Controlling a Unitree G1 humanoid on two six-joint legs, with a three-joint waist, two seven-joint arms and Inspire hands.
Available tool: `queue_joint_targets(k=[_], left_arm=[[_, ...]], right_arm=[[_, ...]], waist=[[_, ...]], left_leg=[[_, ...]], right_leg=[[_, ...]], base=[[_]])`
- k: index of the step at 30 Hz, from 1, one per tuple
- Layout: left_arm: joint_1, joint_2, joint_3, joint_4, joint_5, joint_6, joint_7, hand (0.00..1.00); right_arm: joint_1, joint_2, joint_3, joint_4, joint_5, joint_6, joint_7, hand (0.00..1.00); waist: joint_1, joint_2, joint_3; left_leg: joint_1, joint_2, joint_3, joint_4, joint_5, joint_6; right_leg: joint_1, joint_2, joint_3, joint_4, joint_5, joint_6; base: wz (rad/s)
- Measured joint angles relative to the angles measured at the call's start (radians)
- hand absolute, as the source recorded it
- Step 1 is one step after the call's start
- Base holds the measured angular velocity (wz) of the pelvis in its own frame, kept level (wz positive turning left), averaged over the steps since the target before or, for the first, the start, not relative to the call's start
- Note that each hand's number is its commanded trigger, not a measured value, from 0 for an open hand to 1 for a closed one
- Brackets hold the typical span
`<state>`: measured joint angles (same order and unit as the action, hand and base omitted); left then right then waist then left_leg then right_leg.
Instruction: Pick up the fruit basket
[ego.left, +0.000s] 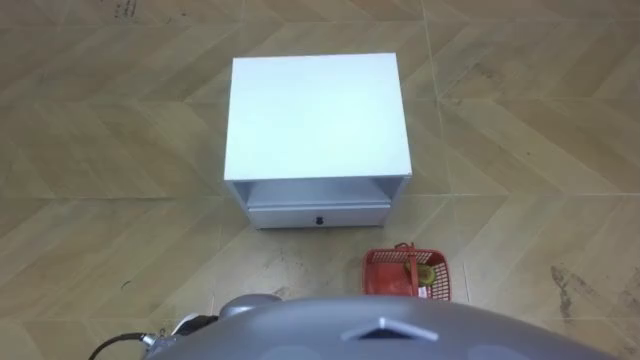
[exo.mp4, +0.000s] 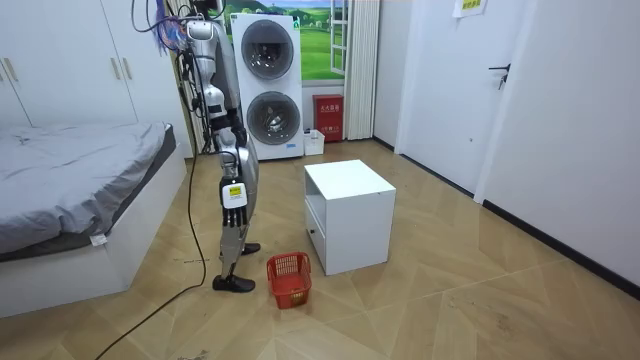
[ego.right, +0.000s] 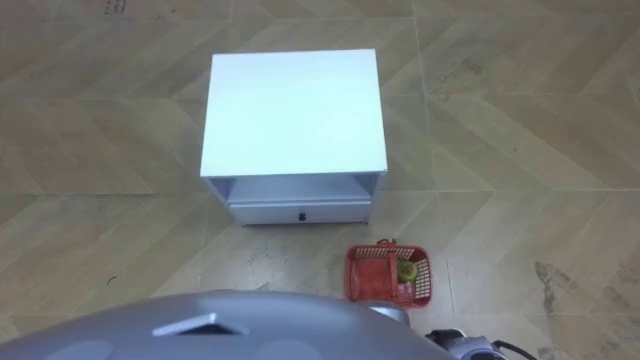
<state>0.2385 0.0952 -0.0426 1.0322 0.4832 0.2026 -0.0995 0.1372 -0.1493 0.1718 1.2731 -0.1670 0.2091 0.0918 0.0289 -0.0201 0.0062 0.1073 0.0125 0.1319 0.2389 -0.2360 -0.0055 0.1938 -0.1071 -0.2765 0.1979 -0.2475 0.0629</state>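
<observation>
The red fruit basket (ego.left: 405, 272) stands on the wooden floor, just off the front right corner of a white bedside cabinet (ego.left: 315, 120). Its handle stands up, and a green fruit (ego.right: 406, 270) lies inside. In the room view the basket (exo.mp4: 288, 277) sits close to my feet, on the side nearer the camera. I stand upright facing the cabinet (exo.mp4: 345, 185). My right hand (exo.mp4: 232, 200) hangs at my thigh with straight fingers, well above the basket and holding nothing.
The cabinet has an open shelf and a shut drawer with a small dark knob (ego.left: 319, 220). A bed (exo.mp4: 70, 190) stands behind me, and stacked washing machines (exo.mp4: 268, 85) stand against the far wall. Bare floor lies to the right of the basket.
</observation>
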Motion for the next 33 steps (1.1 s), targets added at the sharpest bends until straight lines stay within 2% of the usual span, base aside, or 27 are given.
queue_joint_targets(k=[6, 24, 27, 31, 33], left_arm=[[0.002, 0.000, -0.001, 0.002, -0.005, -0.007, 0.001, 0.00], [0.013, -0.001, 0.022, -0.003, -0.009, -0.008, 0.031, 0.00], [0.017, -0.001, 0.023, -0.004, -0.008, -0.008, 0.030, 0.00], [0.016, -0.001, 0.075, -0.004, -0.009, -0.007, 0.027, 0.00], [0.015, 0.001, 0.085, -0.004, -0.008, -0.006, 0.028, 0.00]], right_arm=[[0.000, -0.002, 0.001, 0.000, -0.008, -0.012, -0.006, 0.00], [0.005, -0.003, 0.000, -0.001, 0.000, -0.011, -0.025, 0.00], [0.006, -0.005, -0.004, -0.001, -0.001, -0.010, -0.025, 0.00], [0.007, -0.005, -0.044, -0.001, -0.002, 0.002, -0.024, 0.00], [0.011, -0.005, -0.057, -0.004, 0.000, 0.003, -0.024, 0.00]], waist=[[0.001, 0.002, 0.0002], [0.001, 0.005, 0.0004], [0.001, 0.004, -0.0006], [-0.001, 0.002, -0.0011], [0.001, 0.000, -0.0041]], left_leg=[[0.001, 0.000, 0.000, 0.001, 0.000, 0.000], [0.005, 0.000, -0.002, 0.017, -0.004, 0.002], [0.005, -0.006, -0.002, 0.025, -0.009, 0.009], [-0.012, -0.016, -0.008, 0.065, -0.038, 0.026], [-0.027, -0.021, -0.010, 0.084, -0.051, 0.035]], right_leg=[[0.000, 0.000, 0.001, 0.004, 0.000, 0.000], [0.012, -0.004, -0.004, 0.006, -0.002, 0.000], [0.012, -0.014, -0.013, 0.020, -0.007, 0.005], [0.011, -0.031, -0.028, 0.049, -0.017, 0.020], [-0.004, -0.040, -0.026, 0.071, -0.023, 0.029]], base=[[0.00], [0.00], [0.04], [0.08], [0.05]])
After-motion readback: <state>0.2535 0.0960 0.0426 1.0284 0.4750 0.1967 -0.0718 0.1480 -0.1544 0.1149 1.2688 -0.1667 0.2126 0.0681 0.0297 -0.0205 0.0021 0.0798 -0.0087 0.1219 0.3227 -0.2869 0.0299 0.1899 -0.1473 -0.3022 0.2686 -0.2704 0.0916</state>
